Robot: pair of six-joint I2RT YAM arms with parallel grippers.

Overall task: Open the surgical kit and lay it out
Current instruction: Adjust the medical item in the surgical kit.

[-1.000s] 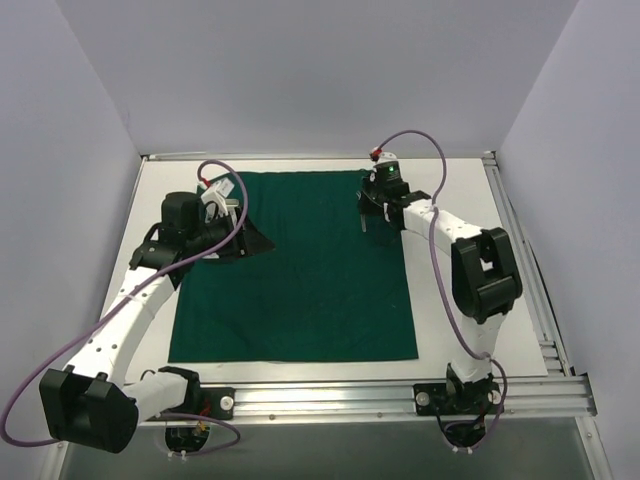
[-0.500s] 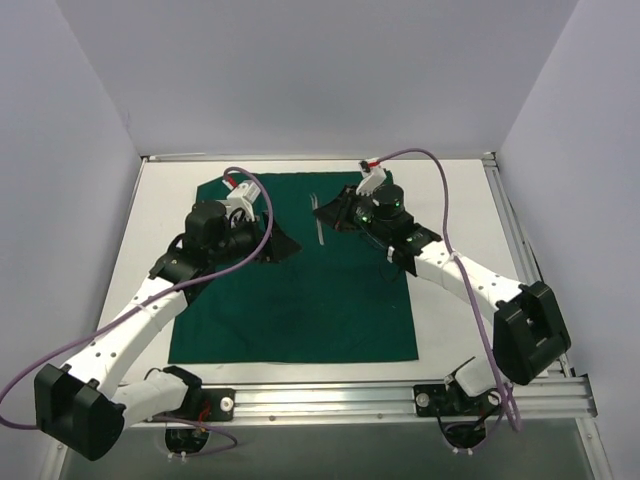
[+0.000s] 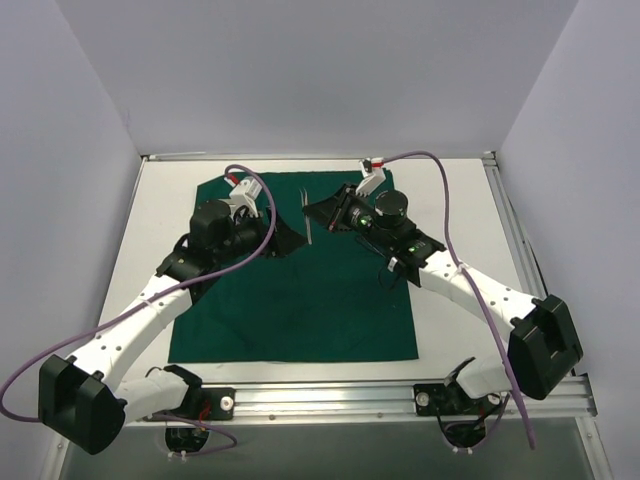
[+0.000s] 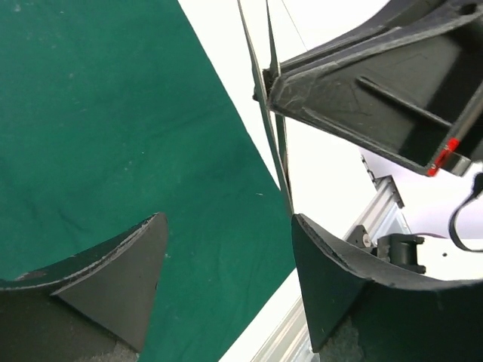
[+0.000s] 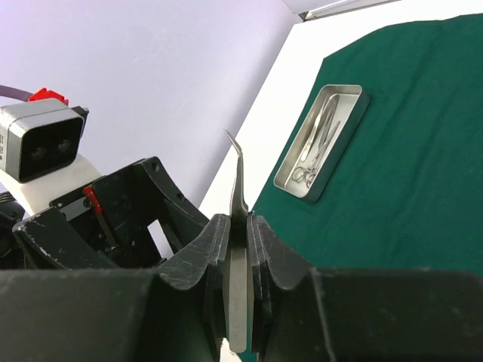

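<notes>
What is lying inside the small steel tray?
Several thin ring-handled instruments lie lengthwise inside the tray. They overlap, so their exact number and the floor beneath them cannot be seen.

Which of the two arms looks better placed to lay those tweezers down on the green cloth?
Probably the right. The right gripper is shut on the tweezers, above the green cloth. The left gripper is open and holds nothing.

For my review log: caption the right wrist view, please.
The right hand clamps bent-tip tweezers; behind, a steel tray of ring-handled instruments lies at the edge of the green cloth.
</notes>
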